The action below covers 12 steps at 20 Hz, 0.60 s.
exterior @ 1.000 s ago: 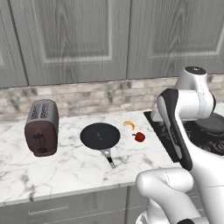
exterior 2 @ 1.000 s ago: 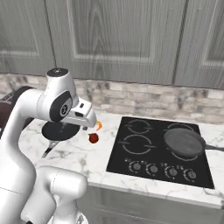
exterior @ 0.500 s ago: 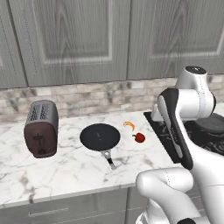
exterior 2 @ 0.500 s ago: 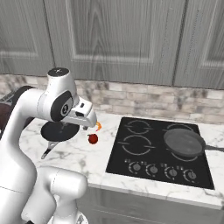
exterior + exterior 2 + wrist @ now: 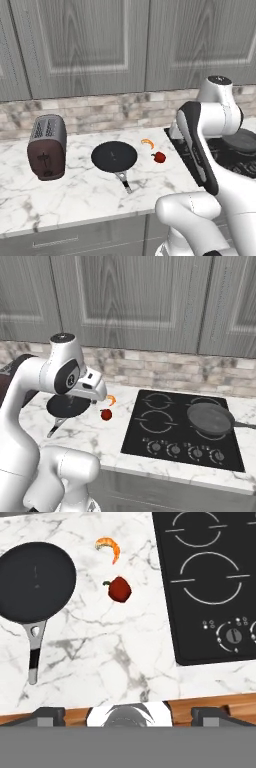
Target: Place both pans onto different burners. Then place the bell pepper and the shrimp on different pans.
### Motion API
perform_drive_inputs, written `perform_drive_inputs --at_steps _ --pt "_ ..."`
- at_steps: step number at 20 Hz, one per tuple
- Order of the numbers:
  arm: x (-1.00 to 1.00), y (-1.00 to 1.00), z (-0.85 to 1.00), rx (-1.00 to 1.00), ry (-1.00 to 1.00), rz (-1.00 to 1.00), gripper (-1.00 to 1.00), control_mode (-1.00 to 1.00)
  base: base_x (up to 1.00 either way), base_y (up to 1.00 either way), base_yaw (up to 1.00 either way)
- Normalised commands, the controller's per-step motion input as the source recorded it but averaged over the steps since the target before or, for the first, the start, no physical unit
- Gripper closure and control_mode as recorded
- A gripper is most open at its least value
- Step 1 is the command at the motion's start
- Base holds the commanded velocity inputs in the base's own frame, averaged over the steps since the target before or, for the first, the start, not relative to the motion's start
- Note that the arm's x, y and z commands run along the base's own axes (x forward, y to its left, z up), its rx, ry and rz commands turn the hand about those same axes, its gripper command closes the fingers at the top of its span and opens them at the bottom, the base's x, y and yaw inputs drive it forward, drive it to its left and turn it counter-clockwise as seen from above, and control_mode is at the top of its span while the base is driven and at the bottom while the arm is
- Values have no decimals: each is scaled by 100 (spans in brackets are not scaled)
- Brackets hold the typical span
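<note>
hovering high over the counter, the gripper is standing wide and empty, framing the black pan lying beside shrimp and bell pepper, probably lining up its pickup.

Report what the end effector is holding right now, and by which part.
Nothing is held. The end effector is open above the counter, clear of the black pan, the pepper and the shrimp.

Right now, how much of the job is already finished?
Done: the grey pan sits on a burner at the stove's right. In hand: nothing; the jaws are open. Left: the black pan, the pepper and the shrimp all lie on the counter.
</note>
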Motion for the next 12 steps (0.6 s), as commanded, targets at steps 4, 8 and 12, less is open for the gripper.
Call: perform_drive_inputs --at_steps 4,8,12 --pt "0 36 -1 0 0 0 -100 -100 0 0 0" --pt "0 55 -6 0 1 0 -100 -100 0 0 0" --pt "0 59 -11 0 1 0 -100 -100 0 0 0"
